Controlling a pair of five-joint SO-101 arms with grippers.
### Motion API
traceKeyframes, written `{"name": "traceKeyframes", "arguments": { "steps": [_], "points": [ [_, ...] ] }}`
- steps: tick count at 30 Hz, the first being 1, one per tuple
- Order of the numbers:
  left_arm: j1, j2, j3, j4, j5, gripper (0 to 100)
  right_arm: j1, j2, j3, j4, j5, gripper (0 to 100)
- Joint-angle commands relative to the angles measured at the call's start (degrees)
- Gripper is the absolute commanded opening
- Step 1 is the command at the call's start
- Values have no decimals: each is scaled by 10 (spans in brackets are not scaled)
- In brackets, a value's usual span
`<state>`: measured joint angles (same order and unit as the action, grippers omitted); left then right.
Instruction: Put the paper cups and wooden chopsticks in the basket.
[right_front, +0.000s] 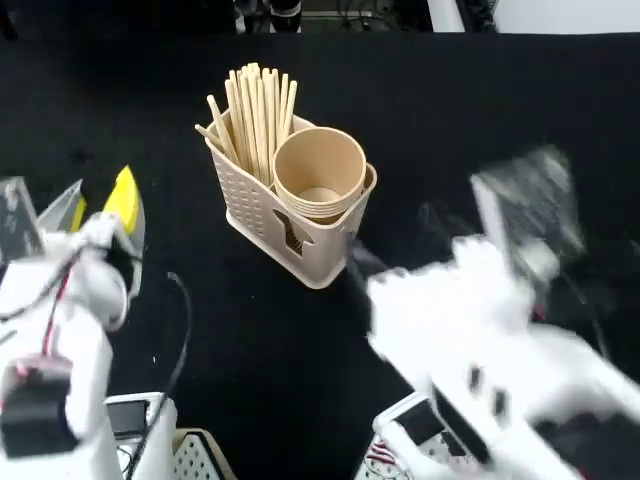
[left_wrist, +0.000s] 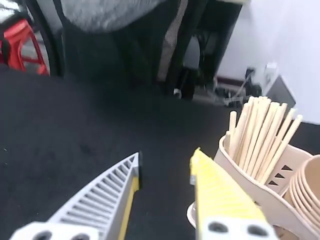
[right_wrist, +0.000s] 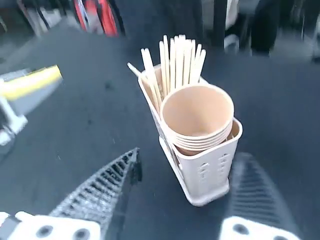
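Note:
A beige perforated basket (right_front: 268, 215) stands at the table's middle. A stack of brown paper cups (right_front: 320, 172) sits in its near compartment, and a bundle of wooden chopsticks (right_front: 257, 108) stands upright in the far one. My left gripper (right_front: 97, 198), with one yellow finger, is open and holds nothing, well to the left of the basket. In the left wrist view the same gripper (left_wrist: 165, 167) points past the chopsticks (left_wrist: 262, 135). My right gripper (right_wrist: 187, 160) is open wide and holds nothing, facing the basket (right_wrist: 210, 167) and cups (right_wrist: 197, 112) from a short distance.
A black cloth (right_front: 450, 110) covers the table. The right arm (right_front: 480, 320) is a blur at the front right. A black cable (right_front: 182, 330) loops by the left arm's base. A red stool (left_wrist: 20, 35) and dark furniture stand beyond the far edge.

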<state>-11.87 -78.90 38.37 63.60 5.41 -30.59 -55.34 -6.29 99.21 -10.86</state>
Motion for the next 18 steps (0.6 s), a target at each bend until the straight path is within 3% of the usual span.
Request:
{"name": "traceKeyframes", "arguments": {
  "steps": [1,6,13,18],
  "points": [
    [-1,-134,85,-27,-69,137,-5,-72,82,-18,7,109],
    [-2,-265,236,-66,-94,123,6,-175,285,-142,7,60],
    [0,-256,340,-52,-97,123,183,-377,593,-350,7,57],
    [-5,-257,426,-55,-98,125,284,-539,806,-430,20,57]
  ]
}}
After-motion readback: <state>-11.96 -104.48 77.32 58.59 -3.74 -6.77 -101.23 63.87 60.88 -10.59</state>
